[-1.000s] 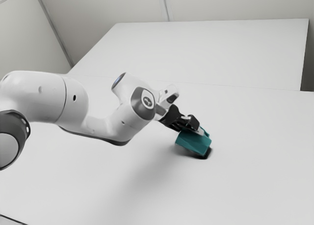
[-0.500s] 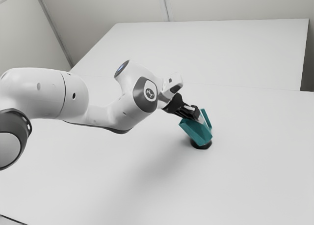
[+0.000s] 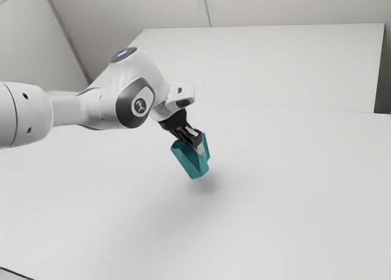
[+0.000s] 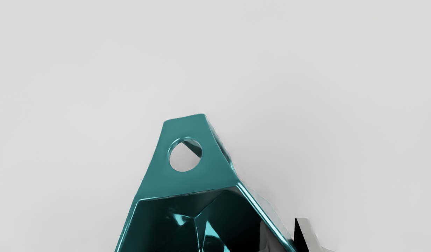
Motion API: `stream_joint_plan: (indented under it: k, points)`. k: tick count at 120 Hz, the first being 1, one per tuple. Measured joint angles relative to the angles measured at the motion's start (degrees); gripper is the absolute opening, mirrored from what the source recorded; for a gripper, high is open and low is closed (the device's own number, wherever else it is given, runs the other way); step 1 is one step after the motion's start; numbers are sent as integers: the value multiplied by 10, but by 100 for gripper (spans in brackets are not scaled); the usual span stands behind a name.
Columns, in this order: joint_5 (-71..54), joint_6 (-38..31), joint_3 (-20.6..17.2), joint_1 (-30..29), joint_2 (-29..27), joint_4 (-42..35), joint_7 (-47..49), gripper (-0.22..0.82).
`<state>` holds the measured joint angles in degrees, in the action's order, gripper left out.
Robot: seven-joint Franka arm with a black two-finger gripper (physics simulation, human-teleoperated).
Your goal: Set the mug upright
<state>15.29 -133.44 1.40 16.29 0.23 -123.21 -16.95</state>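
Note:
In the exterior view my gripper (image 3: 197,144) is shut on one side wall of the teal, angular mug (image 3: 190,161), which hangs tilted over the table with a soft shadow below it. The mug's open end leans up toward the exterior view's left. From the wrist view, I look into the hollow of the mug (image 4: 191,182), whose handle part has a round hole. The gripper (image 4: 282,238) pinches the wall there, one fingertip inside the mug and the other outside. The mug's underside is hidden in the wrist view.
A white table (image 3: 293,213) spreads beneath the arm. Behind it stands a large pale panel or surface (image 3: 263,60), with light walls around. A thin dark edge crosses the exterior view's lower left corner.
My hand has carried the mug up off the table and toward the exterior view's left. The mug has swung to a steeper angle, and its dark contact shadow has turned faint and separate.

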Motion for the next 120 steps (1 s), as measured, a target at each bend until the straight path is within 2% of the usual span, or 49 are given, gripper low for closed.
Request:
stream_joint_plan:
  k: [22, 46, 64, 88, 120]
  points:
    - [-91, 89, -10, -34, -7, -1, 95, -18]
    - [-155, 131, 2, -46, -9, 0, 183, -18]
    - [-197, 136, 21, -43, 1, 4, 238, -18]
    - [-231, 122, 26, -54, 27, 25, 299, -17]
    - [-233, 94, 25, -33, 67, 54, 353, -18]
